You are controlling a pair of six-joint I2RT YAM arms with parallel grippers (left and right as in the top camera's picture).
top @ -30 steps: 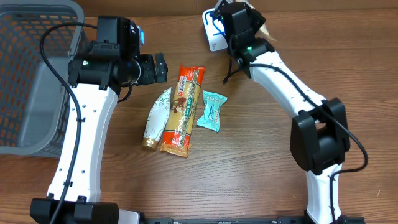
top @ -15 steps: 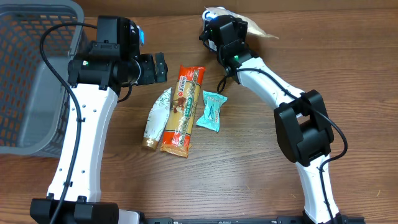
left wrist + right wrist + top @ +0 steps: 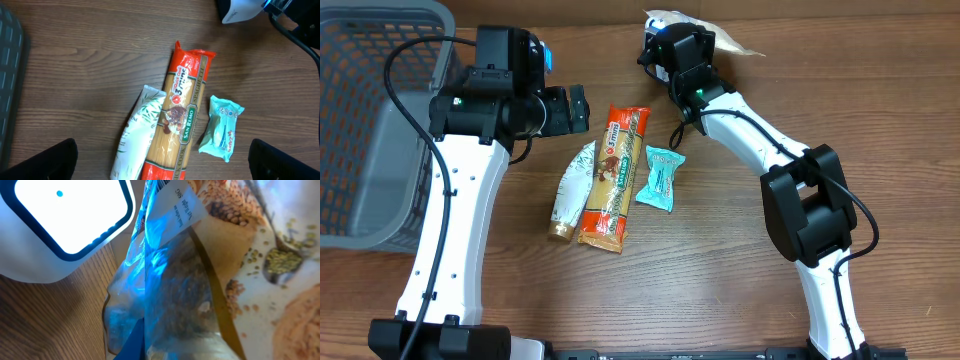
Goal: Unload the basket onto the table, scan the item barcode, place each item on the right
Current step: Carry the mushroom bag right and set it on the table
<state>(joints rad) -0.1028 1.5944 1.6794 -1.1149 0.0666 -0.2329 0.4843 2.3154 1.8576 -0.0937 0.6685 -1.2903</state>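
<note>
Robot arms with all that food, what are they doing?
The right gripper is shut on a grain bag, holding it next to the glowing white scanner at the far edge of the table. The left gripper hangs open above a spaghetti pack, a white pouch and a teal snack packet, which lie side by side untouched. A grey basket sits at the left.

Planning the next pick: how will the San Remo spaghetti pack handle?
Spaghetti pack lies long and straight: probably stiff, but strands may snap. Glossy film looks slippery. It lies against the white pouch, which may shift.
</note>
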